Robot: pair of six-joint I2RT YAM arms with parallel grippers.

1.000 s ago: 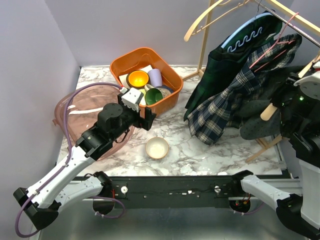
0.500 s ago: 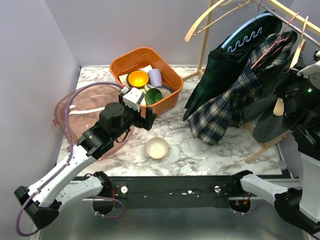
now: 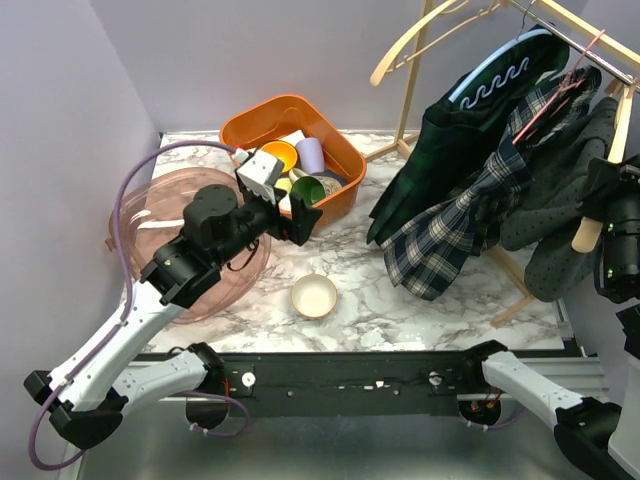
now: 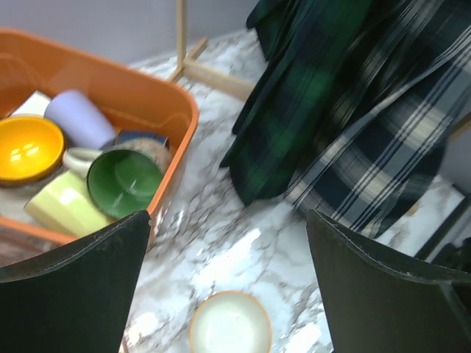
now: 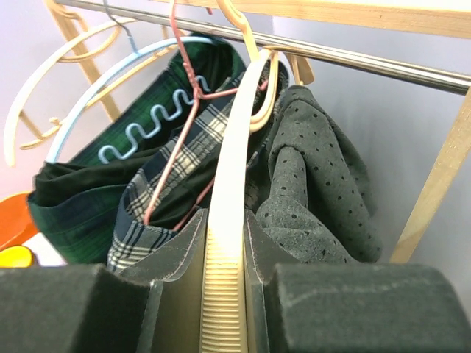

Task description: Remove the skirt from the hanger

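Observation:
A grey dotted skirt (image 3: 558, 205) hangs over a cream plastic hanger (image 3: 586, 232) at the right end of the clothes rail. In the right wrist view the hanger (image 5: 237, 140) runs up between my fingers to its hook on the metal rail (image 5: 346, 57), with the skirt (image 5: 320, 184) draped to its right. My right gripper (image 5: 226, 246) is shut on the hanger's ribbed arm; it also shows in the top view (image 3: 612, 240). My left gripper (image 3: 288, 216) is open and empty above the table, over a small cream bowl (image 4: 230, 323).
A plaid garment (image 3: 450, 235) on a pink wire hanger and a dark green garment (image 3: 425, 150) on a blue hanger hang left of the skirt. An orange bin (image 3: 240, 130) holds cups and bowls. A pink basin (image 3: 140, 215) sits at left. The rack's wooden foot (image 3: 515, 300) lies nearby.
My right gripper has carried the hanger and grey skirt to the right, away from the plaid garment, so the skirt now hangs straighter. My left gripper has shifted slightly up and back.

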